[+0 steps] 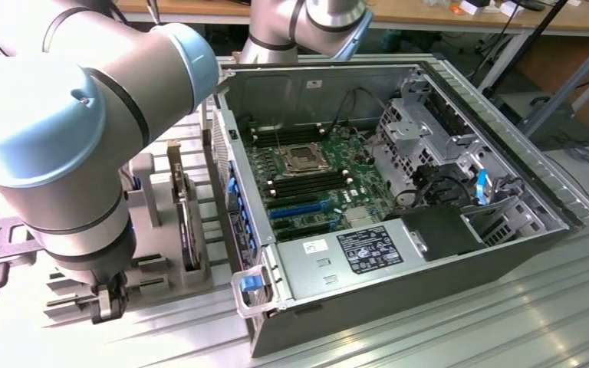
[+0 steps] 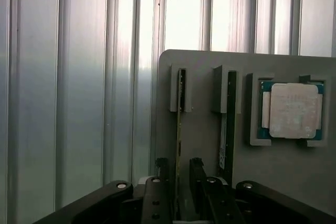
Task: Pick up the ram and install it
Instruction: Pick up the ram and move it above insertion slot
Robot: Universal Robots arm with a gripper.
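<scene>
item: the ram [image 2: 180, 119]; thin green-edged stick standing on edge in a slot of the grey holder plate [image 2: 202, 129]; upright, not lifted; location: on the ribbed metal table [image 2: 79, 103], outside the computer case [image 1: 540, 192], to the exterior view's left of it.

item: gripper [image 2: 179, 165]; low over the holder, dark fingers [image 2: 197, 179] one on either side of the ram; jaws apart, with a sliver of gap showing on each side of the stick, so i read it as unclamped and holding nothing.

item: second stick [image 2: 228, 124]; darker, with a pale label, in the neighbouring slot; untouched.

item: processor [image 2: 293, 109]; square silver chip in its own recess of the same plate; not this job's part.

item: motherboard [image 1: 315, 180]; inside the case, side panel off; long dark memory slots [image 1: 305, 186] beside the cpu socket [image 1: 303, 159]; from where i stand no stick looks seated in them, though i can't be sure.

progress, as i judge it: approach done, fingers lined up astride the ram; grasp not made; lift, carry to the case and seating in a slot all left; an early stage of the task.
</scene>
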